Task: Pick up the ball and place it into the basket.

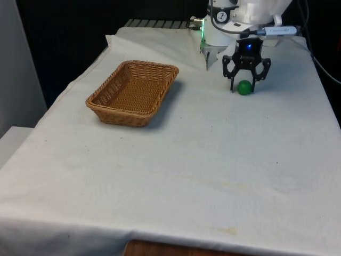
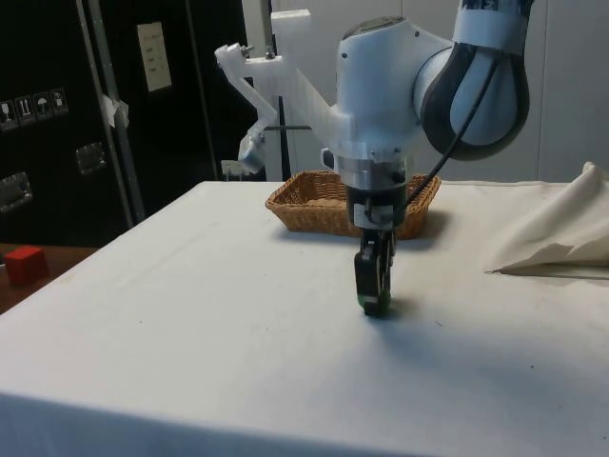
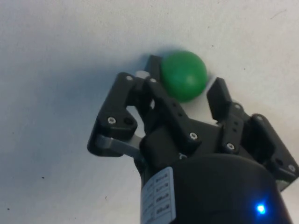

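- Green ball (image 1: 244, 87) lies on the white cloth (image 1: 186, 170), toward the table's far end on the front view's right.
- Gripper (image 1: 244, 85) is down at cloth level, fingers straddling the ball; jaws spread, not clenched.
- Wrist view: ball (image 3: 183, 75) sits between the fingertips (image 3: 154, 65); one tip is touching or just beside the ball, the other stands slightly apart with cloth showing in the gap.
- Side view: gripper (image 2: 374, 303) hangs straight down, tips at the cloth; the ball is mostly hidden behind the fingers.
- Wicker basket (image 1: 154, 68) rests well apart, at about 9 o'clock from the ball in the front view.
- Side view: basket (image 2: 304, 205) stands behind the gripper, roughly 12 o'clock.
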{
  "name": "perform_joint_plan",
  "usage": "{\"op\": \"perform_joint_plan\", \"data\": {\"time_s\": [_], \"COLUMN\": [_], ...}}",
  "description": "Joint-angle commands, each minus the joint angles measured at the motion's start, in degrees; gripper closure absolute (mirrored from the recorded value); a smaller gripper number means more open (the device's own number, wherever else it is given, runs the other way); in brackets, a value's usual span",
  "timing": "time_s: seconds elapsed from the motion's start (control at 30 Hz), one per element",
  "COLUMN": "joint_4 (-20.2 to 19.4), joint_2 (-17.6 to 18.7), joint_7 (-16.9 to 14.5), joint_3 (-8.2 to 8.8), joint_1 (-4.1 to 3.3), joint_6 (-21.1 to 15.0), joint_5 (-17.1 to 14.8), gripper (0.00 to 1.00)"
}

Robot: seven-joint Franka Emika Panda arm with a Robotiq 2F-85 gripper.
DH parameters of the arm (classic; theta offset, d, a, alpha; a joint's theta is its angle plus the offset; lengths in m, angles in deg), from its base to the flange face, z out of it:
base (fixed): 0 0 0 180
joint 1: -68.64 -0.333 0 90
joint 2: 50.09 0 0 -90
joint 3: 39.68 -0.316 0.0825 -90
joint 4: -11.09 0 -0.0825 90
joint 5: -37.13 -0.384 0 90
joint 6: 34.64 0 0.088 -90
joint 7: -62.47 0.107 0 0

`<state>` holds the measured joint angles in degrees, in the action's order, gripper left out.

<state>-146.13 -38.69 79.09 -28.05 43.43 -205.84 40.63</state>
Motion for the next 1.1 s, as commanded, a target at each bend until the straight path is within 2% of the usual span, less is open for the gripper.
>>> {"op": "perform_joint_plan", "data": {"time_s": [0.0,0.07,0.1,0.13,0.17,0.37,0.4,0.43,0.53,0.67,0.7,0.93,0.97,1.07], "joint_4": [-0.3,-0.3,0.0,-0.3,-0.3,-0.3,0.0,-0.4,-0.6,-0.8,-0.6,-0.7,-0.7,-0.5], "joint_2": [-0.1,-0.1,0.0,-0.1,-0.1,-0.2,0.0,-0.9,-2.9,-5.1,-4.6,-10.4,-9.9,-12.7], "joint_7": [-0.6,-0.6,0.0,-0.6,-0.6,-0.5,0.0,-0.4,-0.1,0.1,0.0,0.3,-0.2,0.5], "joint_3": [-1.49,-1.49,0.00,-1.49,-1.49,-1.32,0.00,-1.03,-0.17,0.23,0.06,0.34,0.11,0.34], "joint_1": [0.74,0.74,0.00,0.74,0.74,0.63,0.00,0.52,0.06,-0.06,0.00,0.11,0.00,0.29], "joint_6": [-0.9,-0.9,0.0,-0.9,-0.9,-0.7,0.0,-0.1,1.4,3.3,2.7,8.7,8.1,11.4], "joint_5": [-1.5,-1.5,0.0,-1.5,-1.5,-1.4,0.0,-1.1,-0.3,0.3,0.0,0.9,0.1,1.2], "gripper": [0.67,0.85,0.94,0.94,1.00,1.00,1.00,1.00,1.00,1.00,1.00,1.00,1.00,1.00]}}
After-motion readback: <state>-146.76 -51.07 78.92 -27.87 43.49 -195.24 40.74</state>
